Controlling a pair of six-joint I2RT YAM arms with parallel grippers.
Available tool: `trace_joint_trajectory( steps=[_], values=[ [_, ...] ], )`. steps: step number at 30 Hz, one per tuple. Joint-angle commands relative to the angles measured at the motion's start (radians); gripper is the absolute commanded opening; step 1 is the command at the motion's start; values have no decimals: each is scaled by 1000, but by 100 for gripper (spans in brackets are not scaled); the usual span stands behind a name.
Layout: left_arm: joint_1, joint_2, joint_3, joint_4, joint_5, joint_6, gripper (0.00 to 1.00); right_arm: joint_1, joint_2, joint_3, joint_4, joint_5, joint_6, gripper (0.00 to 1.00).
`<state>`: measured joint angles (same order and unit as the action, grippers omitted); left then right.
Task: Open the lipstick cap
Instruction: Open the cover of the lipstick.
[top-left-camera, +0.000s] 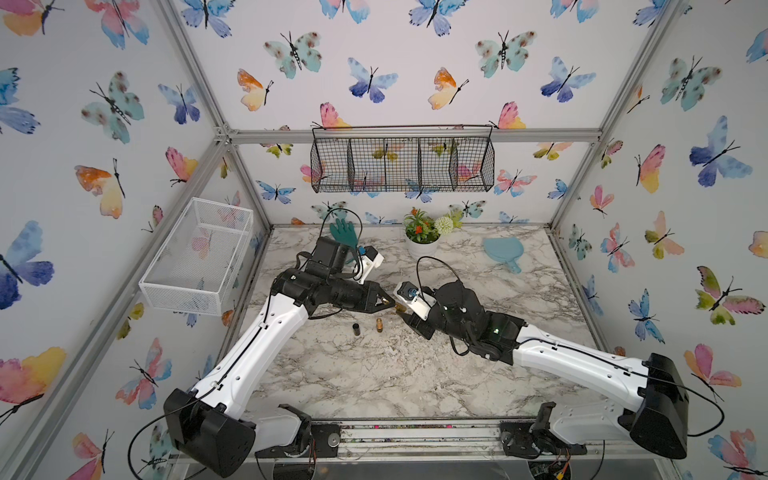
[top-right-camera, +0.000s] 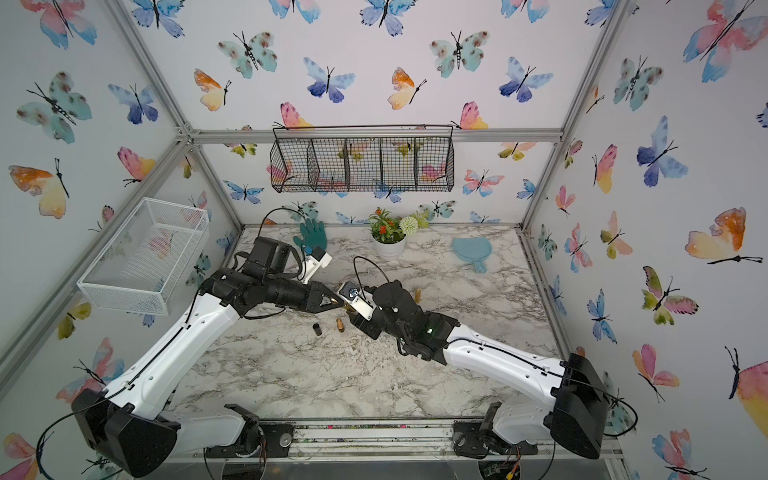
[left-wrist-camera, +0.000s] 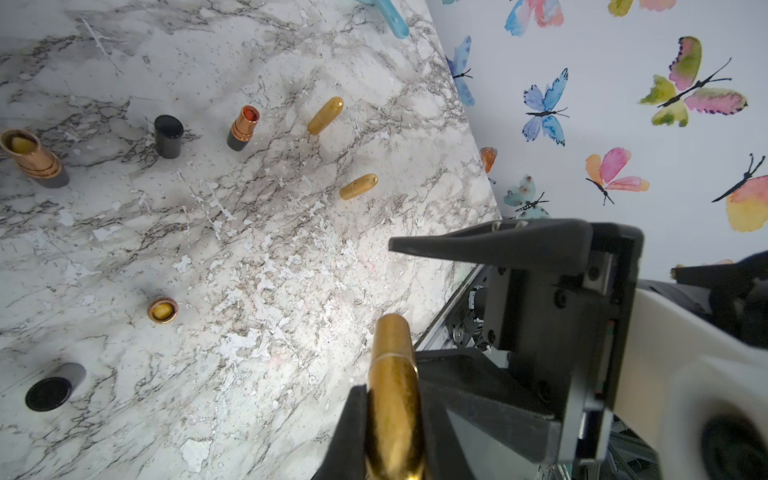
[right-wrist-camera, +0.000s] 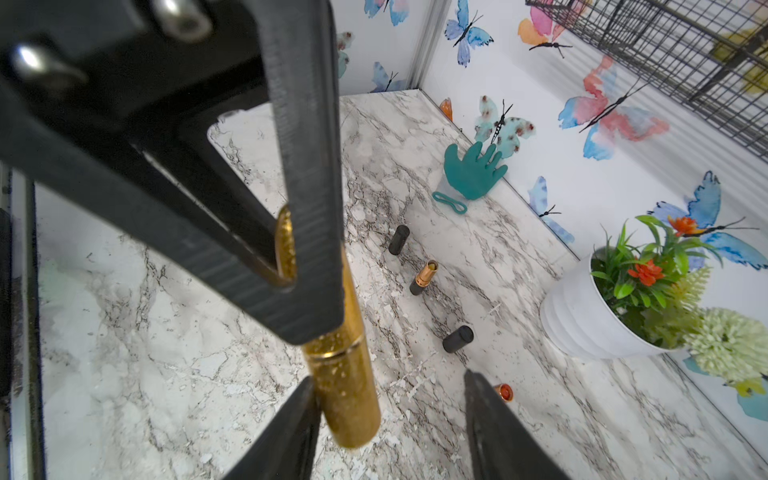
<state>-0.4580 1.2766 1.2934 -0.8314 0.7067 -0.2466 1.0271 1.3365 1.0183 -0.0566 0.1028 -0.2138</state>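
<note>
A gold glitter lipstick (right-wrist-camera: 347, 390) hangs above the marble table, and my left gripper (left-wrist-camera: 391, 409) is shut on its body. A seam rings the tube where the cap (left-wrist-camera: 390, 332) starts. The cap end lies between the fingers of my right gripper (right-wrist-camera: 390, 432), which is open: one finger (right-wrist-camera: 291, 432) rests against the cap and the other (right-wrist-camera: 498, 428) stands well apart from it. In both top views the two grippers meet tip to tip over the table's middle, left gripper (top-left-camera: 388, 301) and right gripper (top-left-camera: 406, 316), with the lipstick (top-right-camera: 348, 307) between them.
Loose black caps (left-wrist-camera: 169, 136) and opened copper lipsticks (left-wrist-camera: 243, 128) stand on the table, and two gold lipsticks (left-wrist-camera: 358, 186) stand nearby. At the back are a potted plant (top-left-camera: 422, 245), a teal mirror (top-left-camera: 503, 251) and a teal hand (top-left-camera: 344, 233). A white basket (top-left-camera: 195, 257) hangs at the left.
</note>
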Motion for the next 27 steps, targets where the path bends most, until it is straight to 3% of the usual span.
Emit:
trace_joint_trajectory(
  steps=[1, 6, 8, 10, 17, 27],
  values=[
    [4, -11, -14, -21, 56, 25, 6, 1, 19, 24, 42, -39, -14, 52],
    [6, -1, -20, -21, 53, 31, 4, 1, 26, 31, 49, -70, -33, 36],
    [13, 2, -19, -21, 51, 30, 4, 1, 27, 38, 34, -69, -38, 24],
    [21, 9, -15, -22, 50, 30, 3, 1, 25, 42, 14, -58, -44, 4],
    [36, 38, 17, -44, 37, 50, 2, 1, -4, 9, -32, 14, -44, 2],
    [192, 44, 26, -37, 62, 51, 0, 1, -69, -73, -86, 124, -19, 2]
  ],
)
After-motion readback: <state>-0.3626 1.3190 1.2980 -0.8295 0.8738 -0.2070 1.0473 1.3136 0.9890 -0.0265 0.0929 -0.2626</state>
